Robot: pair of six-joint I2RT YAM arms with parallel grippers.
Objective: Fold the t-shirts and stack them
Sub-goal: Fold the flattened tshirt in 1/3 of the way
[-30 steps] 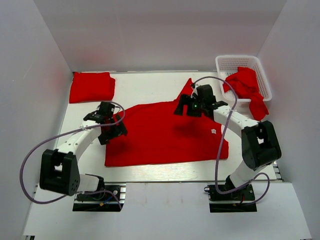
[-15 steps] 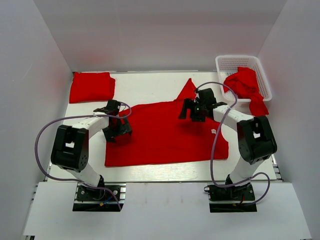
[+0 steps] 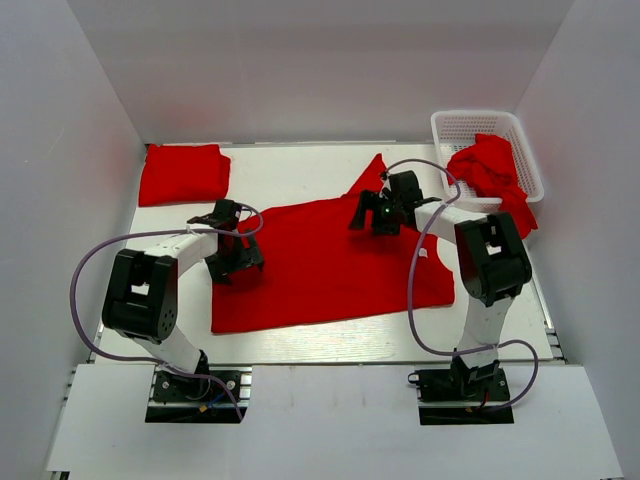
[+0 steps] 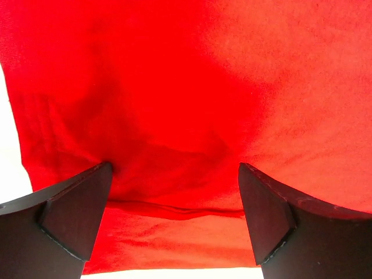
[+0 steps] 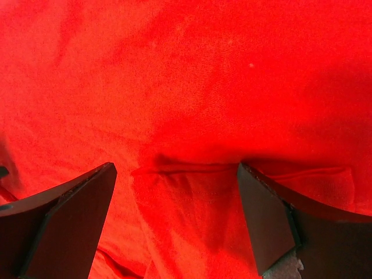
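A white bench [image 3: 300, 165] is seen from above. In its far left corner lies a folded red t-shirt [image 3: 184, 173], a neat flat rectangle. Nearer and a little to the right, the left fingers [image 3: 237, 262] are spread wide and hold nothing. They sit low over the left edge of a spread red t-shirt [image 3: 320, 275], which lies flat across the middle of the bench.

The right fingers [image 3: 374, 216] are also wide open and empty, low over the shirt's far edge. Just beside them one sleeve [image 3: 372, 180] points toward the far side.

In the far right corner a white lattice basket [image 3: 470, 124] holds crumpled red t-shirts [image 3: 488, 165] that spill over its near rim.

Only the overhead view shows the shirt's whole outline. The left wrist view shows red cloth between the two dark fingers, a soft crease running across, and white bench along the left and bottom. The right wrist view shows only red cloth, with a raised fold between the fingers. Whether the tips touch the cloth cannot be told.
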